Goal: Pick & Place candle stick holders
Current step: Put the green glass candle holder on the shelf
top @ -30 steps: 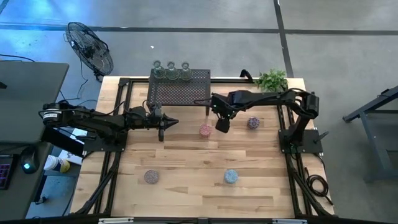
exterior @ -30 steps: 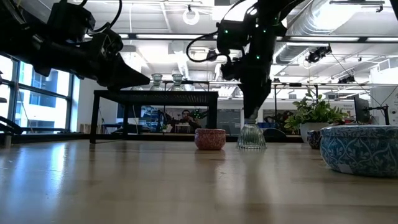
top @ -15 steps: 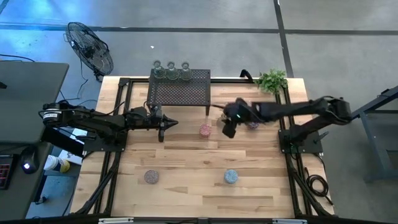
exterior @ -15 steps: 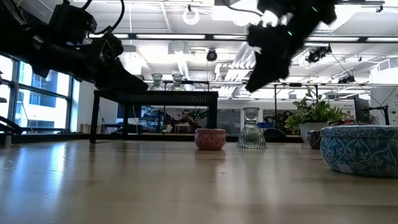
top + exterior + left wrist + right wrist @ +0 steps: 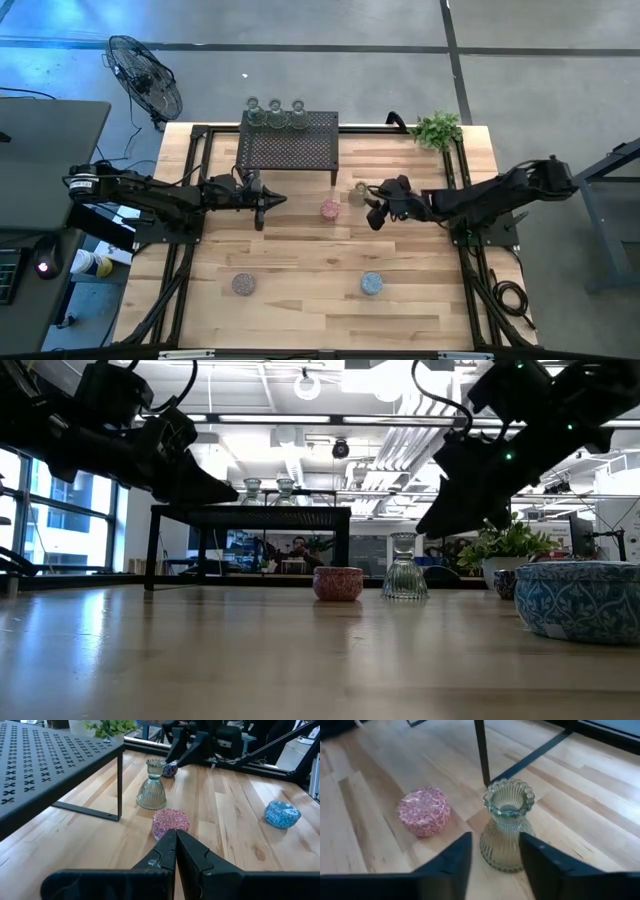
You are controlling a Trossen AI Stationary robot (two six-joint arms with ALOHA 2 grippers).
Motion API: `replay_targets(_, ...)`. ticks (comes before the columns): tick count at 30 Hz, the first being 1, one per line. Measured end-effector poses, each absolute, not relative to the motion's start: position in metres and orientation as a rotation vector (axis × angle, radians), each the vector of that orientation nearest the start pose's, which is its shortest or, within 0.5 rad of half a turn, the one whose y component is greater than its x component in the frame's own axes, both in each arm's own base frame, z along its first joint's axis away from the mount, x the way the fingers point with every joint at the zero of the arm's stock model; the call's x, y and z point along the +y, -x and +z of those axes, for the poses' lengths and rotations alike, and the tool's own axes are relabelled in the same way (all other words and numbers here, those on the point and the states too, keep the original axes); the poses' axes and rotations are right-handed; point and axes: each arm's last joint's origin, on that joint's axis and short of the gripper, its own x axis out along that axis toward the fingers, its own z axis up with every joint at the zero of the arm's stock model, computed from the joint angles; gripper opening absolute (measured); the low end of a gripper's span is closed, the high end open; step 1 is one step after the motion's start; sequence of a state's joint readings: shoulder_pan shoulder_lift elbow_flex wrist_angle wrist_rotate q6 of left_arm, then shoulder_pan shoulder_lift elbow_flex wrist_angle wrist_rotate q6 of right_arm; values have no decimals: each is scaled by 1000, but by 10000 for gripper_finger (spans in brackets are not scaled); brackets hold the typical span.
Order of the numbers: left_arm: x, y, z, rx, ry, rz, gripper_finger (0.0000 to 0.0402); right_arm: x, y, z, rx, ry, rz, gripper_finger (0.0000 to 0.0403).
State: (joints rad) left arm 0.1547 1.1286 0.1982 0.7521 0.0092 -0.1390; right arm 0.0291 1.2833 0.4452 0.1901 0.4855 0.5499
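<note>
Right gripper (image 5: 377, 214), frame centre: fingers apart, empty, aimed at the ribbed glass holder (image 5: 357, 192) | left gripper (image 5: 272, 200): pinched together, idle.

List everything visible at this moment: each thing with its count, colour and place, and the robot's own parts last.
Clear ribbed holders on rack: three, clear-greenish, along the far edge of the black mesh rack.
Clear ribbed holder on table: one, clear-greenish, upright beside the rack's near right leg.
Pink holder: one, on the table just left of that clear one, apart from it.
Purple holder: one, right of the clear one, partly behind the right arm.
Blue holder: one, near side of table, right of middle.
Mauve holder: one, near side, left of middle.
Black mesh rack: one, far middle of table.
Potted plant: one, green, far right corner.
Fan: one, black, floor beyond the far left corner.
Left gripper: shut, empty, near the rack's left leg.
Right gripper: open, empty, just right of the clear holder.
</note>
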Motion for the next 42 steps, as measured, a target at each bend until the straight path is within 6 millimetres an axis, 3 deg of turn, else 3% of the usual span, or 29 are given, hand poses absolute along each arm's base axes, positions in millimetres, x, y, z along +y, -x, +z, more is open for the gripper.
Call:
replay_targets(6, 30, -194, 164, 168, 153, 158, 5, -14, -235, 149, 476, -342, -639, 260)
replay_targets(11, 30, -194, 164, 167, 153, 159, 5, -23, -247, 136, 461, -299, -635, 285)
replay_targets(18, 30, -194, 164, 168, 153, 159, 5, -32, -257, 128, 398, -254, -645, 262)
replay_targets(25, 30, -194, 163, 179, 154, 160, 5, -33, -259, 130, 379, -244, -647, 163)
replay_targets(29, 30, -194, 163, 180, 154, 160, 5, -32, -259, 134, 362, -251, -622, 156)
replay_targets(35, 30, -194, 163, 183, 154, 159, 5, -28, -250, 176, 264, -286, -556, 156)
replay_targets(42, 30, -194, 163, 178, 154, 159, 5, -50, -238, 270, 282, -234, -727, 156)
